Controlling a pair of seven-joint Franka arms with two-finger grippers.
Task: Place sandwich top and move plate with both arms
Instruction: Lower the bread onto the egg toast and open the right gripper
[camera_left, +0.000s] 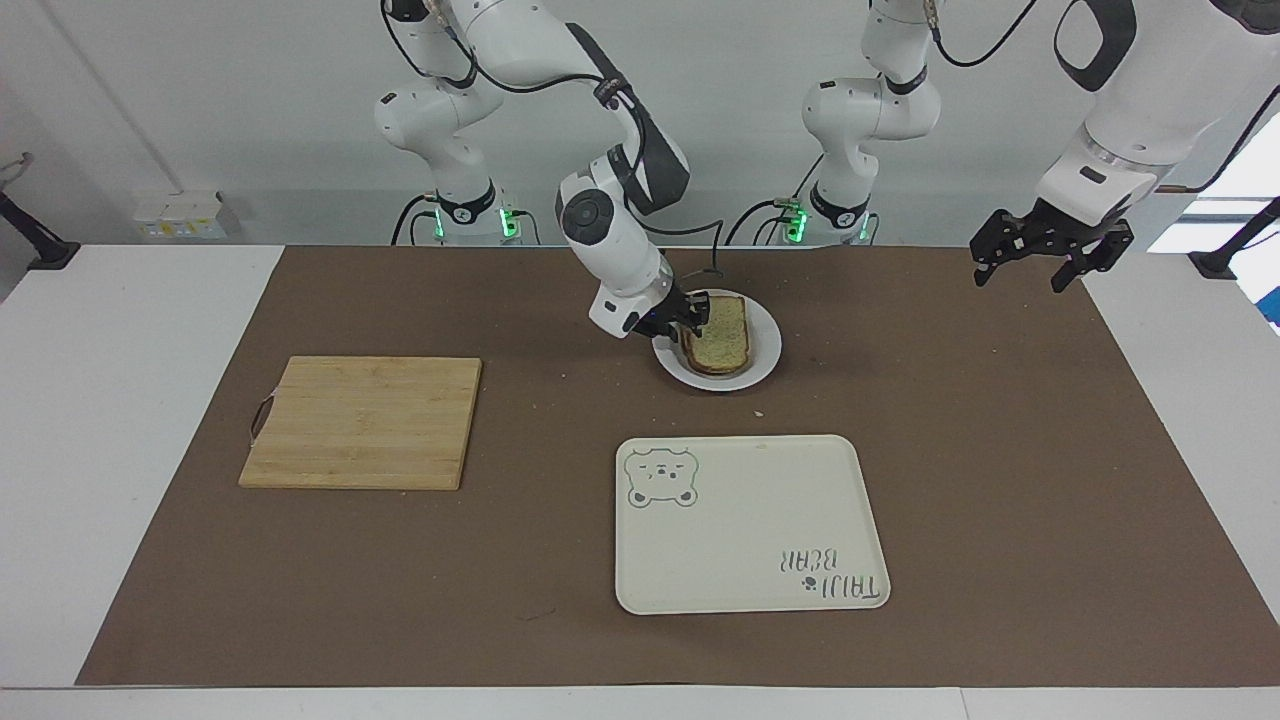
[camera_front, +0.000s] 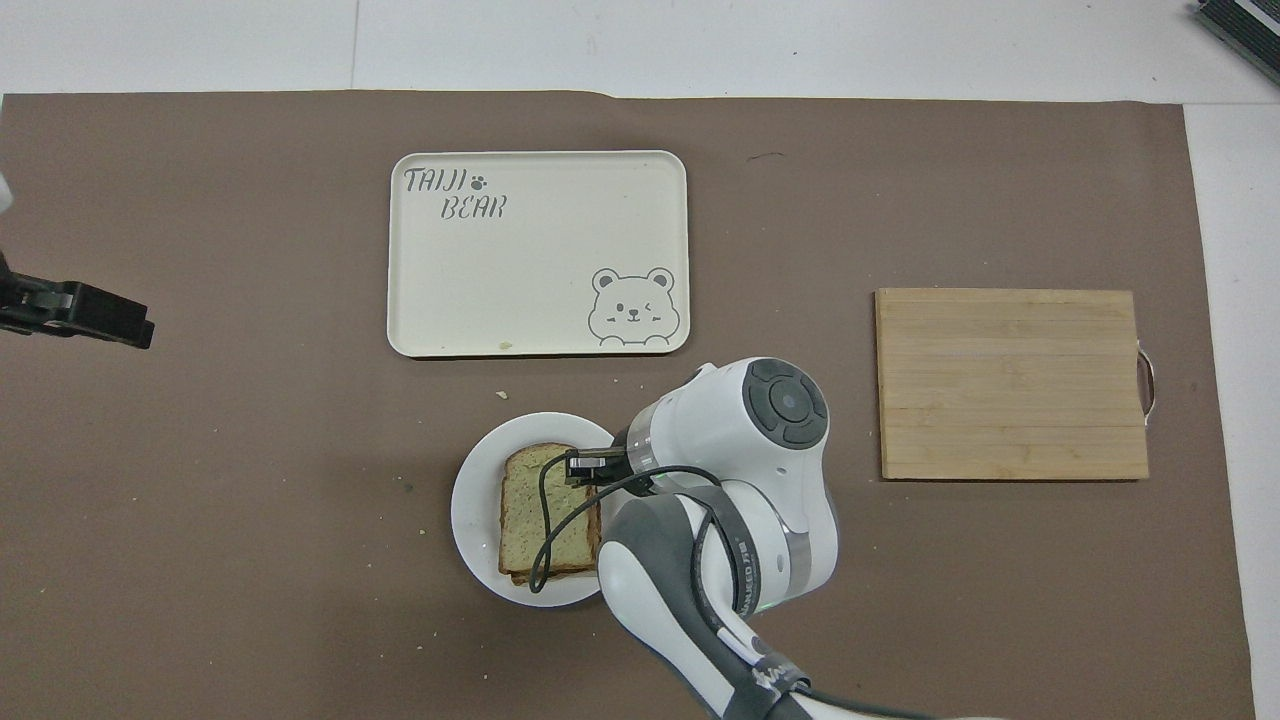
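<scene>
The sandwich top (camera_left: 722, 333), a pale speckled slice with a brown crust, lies nearly flat on the stacked sandwich on the small white plate (camera_left: 766, 355). It also shows in the overhead view (camera_front: 545, 505) on the plate (camera_front: 474, 520). My right gripper (camera_left: 690, 318) is low at the slice's edge toward the right arm's end, opening to let it go; it also shows in the overhead view (camera_front: 585, 468). My left gripper (camera_left: 1050, 255) hangs open and empty in the air over the mat's edge at the left arm's end, and waits; it also shows in the overhead view (camera_front: 75, 312). The layers under the top slice are mostly hidden.
A cream bear-print tray (camera_left: 750, 520) lies farther from the robots than the plate, also seen in the overhead view (camera_front: 540, 250). A wooden cutting board (camera_left: 360, 420) lies toward the right arm's end. Small crumbs dot the brown mat around the plate.
</scene>
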